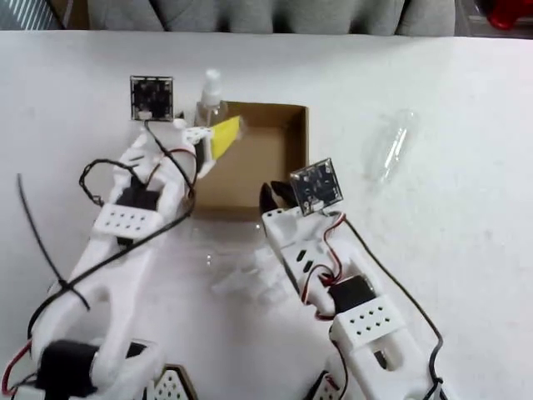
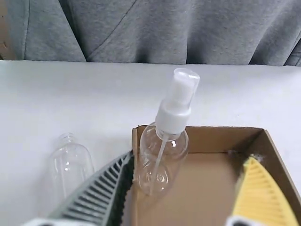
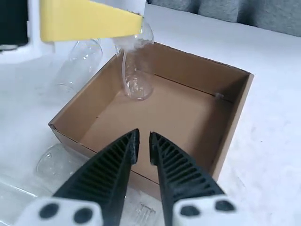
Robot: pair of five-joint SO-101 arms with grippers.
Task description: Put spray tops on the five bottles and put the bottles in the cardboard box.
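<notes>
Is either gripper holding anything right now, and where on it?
Nothing. The left gripper is open by the bottle in the box; the right gripper is shut, empty.

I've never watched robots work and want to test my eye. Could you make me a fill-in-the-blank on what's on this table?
1. The bottle standing in the cardboard box wears a white ____ top.
2. The left gripper has one grey finger and one ____ finger.
3. The right gripper, with black fingers, holds ____.

Missing words: spray; yellow; nothing.
</notes>
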